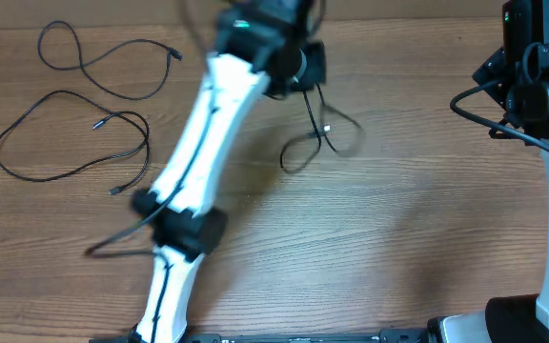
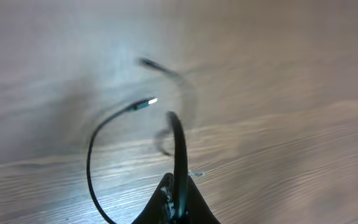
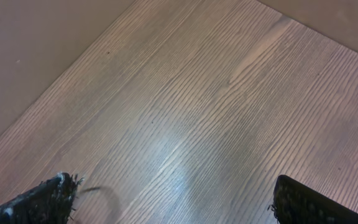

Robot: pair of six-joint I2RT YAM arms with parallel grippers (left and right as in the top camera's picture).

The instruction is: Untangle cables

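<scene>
Three cables on or above the wood-grain surface (image 1: 398, 229), all thin and black.

- Upper cable (image 1: 172, 51): far left corner, loose and wavy, one plug end pointing toward the centre.
- Lower cable (image 1: 146, 143): just below the upper one, a wide open loop. The two lie near each other; cannot tell whether they touch.
- Centre cable (image 1: 320, 122): well apart from the left pair, a small loop hanging in the air from the left claw (image 1: 303, 81).

Left claw is clenched on the centre cable. The wrist view, blurred, shows the strand rising from between the fingers and a silver-tipped plug (image 2: 146, 103) curling round to the left.

The left arm (image 1: 198, 162), white, runs diagonally from the near edge up to the far side, between the left pair and the centre cable.

The right arm (image 1: 541, 95) stands at the right edge, away from all cables. Right claw (image 3: 176, 202) is released, fingers spread wide over bare surface.
</scene>
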